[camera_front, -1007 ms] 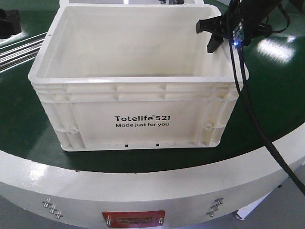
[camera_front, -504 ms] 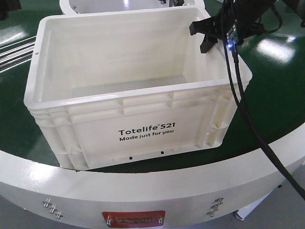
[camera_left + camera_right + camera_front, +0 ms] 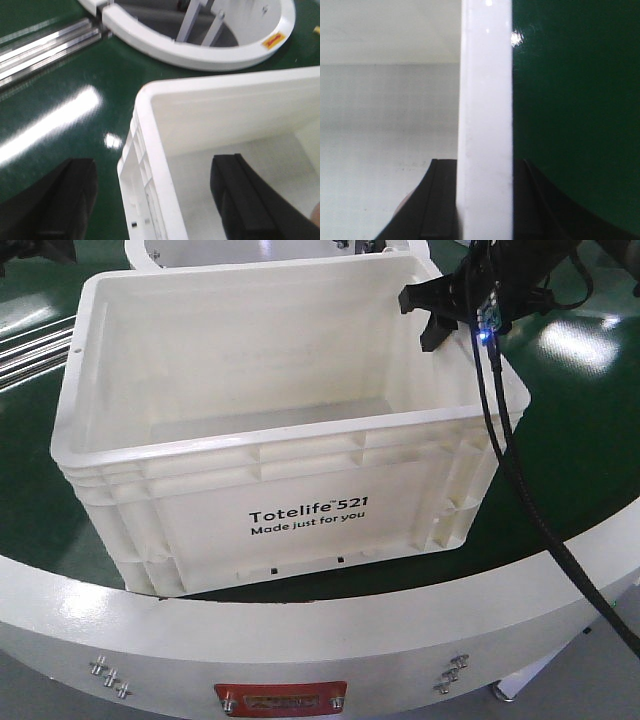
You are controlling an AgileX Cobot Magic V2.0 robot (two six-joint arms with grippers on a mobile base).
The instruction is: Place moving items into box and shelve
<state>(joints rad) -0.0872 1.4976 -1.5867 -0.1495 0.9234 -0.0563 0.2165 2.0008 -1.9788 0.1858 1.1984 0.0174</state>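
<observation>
A white "Totelife 521" box (image 3: pixel 300 510) sits flat on the green belt (image 3: pixel 580 440), turned at an angle, its left end nearer the front, and a pinkish item shows partly inside it. My right gripper (image 3: pixel 428 322) is shut on the box's right rim; in the right wrist view the gripper (image 3: pixel 485 200) has the white wall (image 3: pixel 485 75) pinched between both black pads. My left gripper (image 3: pixel 155 197) is open and is above the box's left wall (image 3: pixel 150 150), lined up with it, not touching. In the front view only a dark bit of the left arm (image 3: pixel 40 248) shows at the top left.
Metal rails (image 3: pixel 45 45) lie on the belt to the left of the box. A white curved ring structure (image 3: pixel 200 50) stands behind it. The right arm's black cable (image 3: pixel 520 490) hangs past the box's right front corner. The white belt rim (image 3: pixel 300 630) curves along the front.
The box has turned on the belt, its left end swung toward the front, its right side in my right gripper's hold. The left arm has moved at the top left.
</observation>
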